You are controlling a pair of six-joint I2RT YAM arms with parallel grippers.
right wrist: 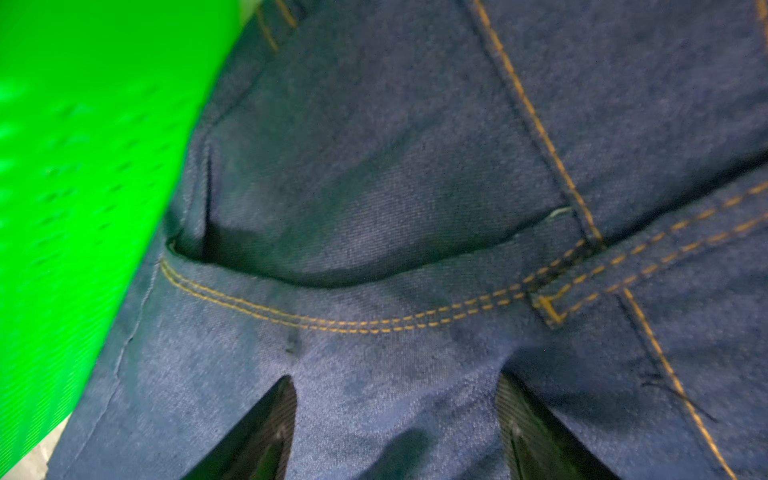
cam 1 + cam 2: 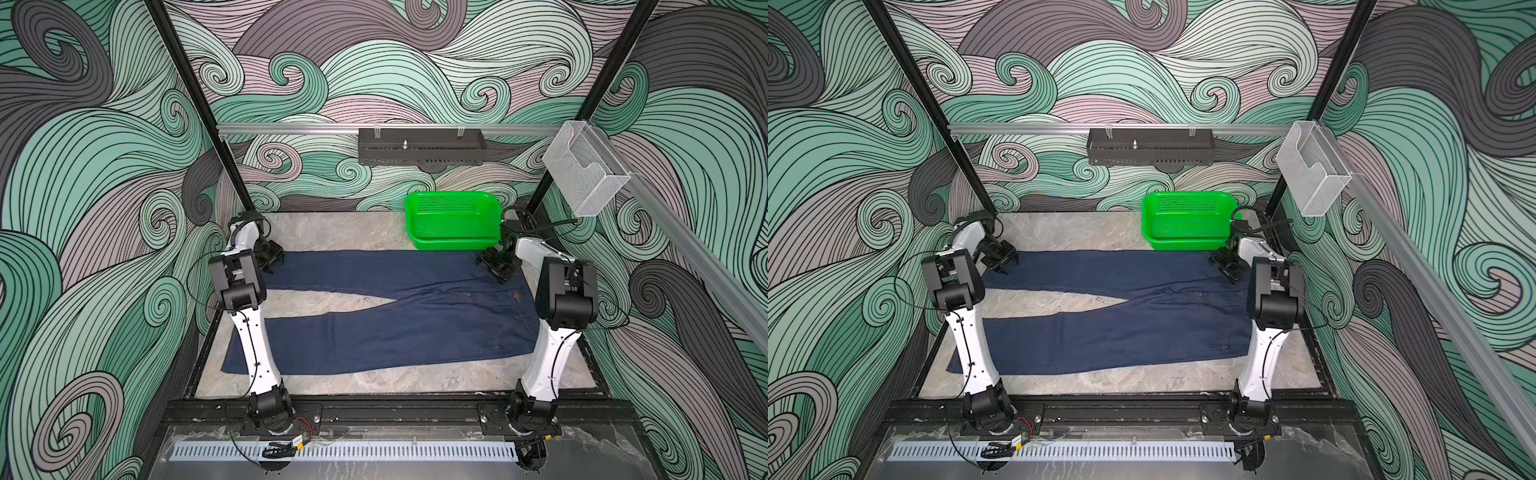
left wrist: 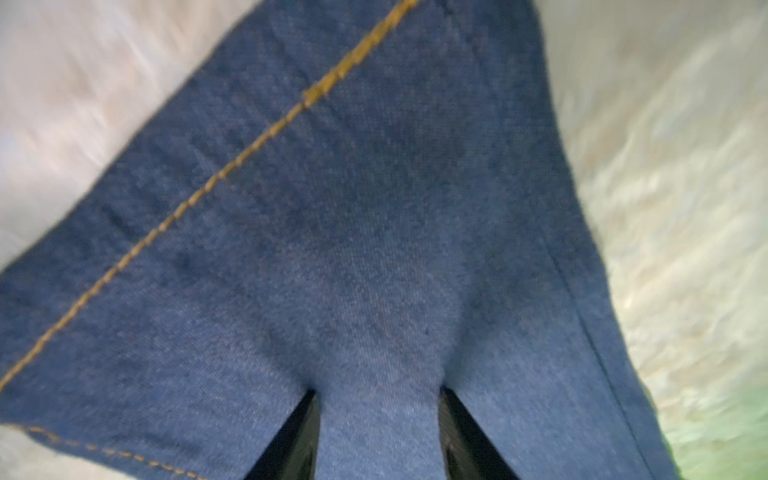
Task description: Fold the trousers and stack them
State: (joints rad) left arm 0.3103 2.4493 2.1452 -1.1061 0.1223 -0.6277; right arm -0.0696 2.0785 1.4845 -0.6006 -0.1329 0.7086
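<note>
The trousers lie flat on the marble table, legs pointing left and waist to the right, with a small tan patch at the waistband. My left gripper is down on the far leg's hem corner. In the left wrist view its fingertips dig into the denim, and a ridge of cloth is bunched between them. My right gripper is at the far waist corner. Its fingers stand wide apart, tips pressed into the denim below a pocket seam.
A green perforated basket stands at the back right, touching the waist's far edge. A black tray hangs on the rear rail, and a white mesh box hangs on the right rail. Bare marble shows behind the trousers.
</note>
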